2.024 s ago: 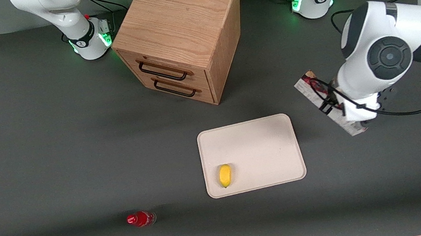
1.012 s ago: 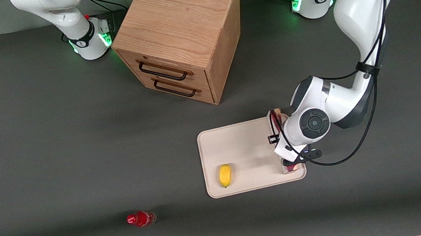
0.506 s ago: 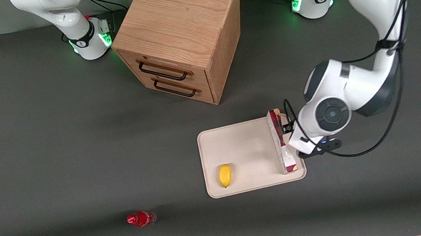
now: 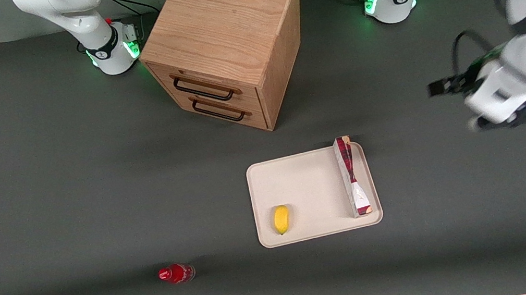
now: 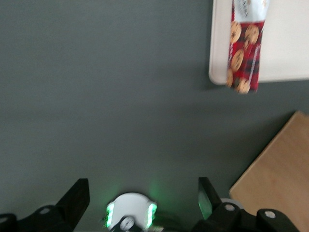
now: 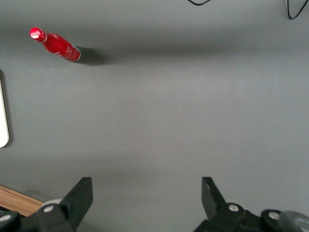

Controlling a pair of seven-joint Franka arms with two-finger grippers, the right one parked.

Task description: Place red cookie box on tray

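Now the red cookie box [image 4: 352, 176] lies flat on the tray [image 4: 300, 184], a little right of centre in the front view, running lengthwise along the tray's short edge on the working arm's side. Its dark red end sticks slightly over the rim at the end farther from the front camera; its pale printed end sits inside the rim near the corner closest to that camera. The left wrist view shows the same box [image 5: 246, 50] with cookie pictures on red plaid, one end overhanging the cream tray [image 5: 285, 48].

The gripper [image 4: 491, 103] hangs at the right edge of the front view, well apart from the tray and toward the working arm's end of the table. In the left wrist view its two dark fingers [image 5: 75, 200] are spread wide with only grey table [image 5: 120, 96] and a white robot base showing between them, so the gripper [image 5: 142, 203] holds nothing and touches nothing.

A yellow banana [image 4: 281, 219] rests on the tray, well apart from the box. A small red bottle [image 4: 176, 273] lies on the table in the lower middle of the front view. A wooden drawer cabinet [image 4: 225, 42] stands at the upper centre.
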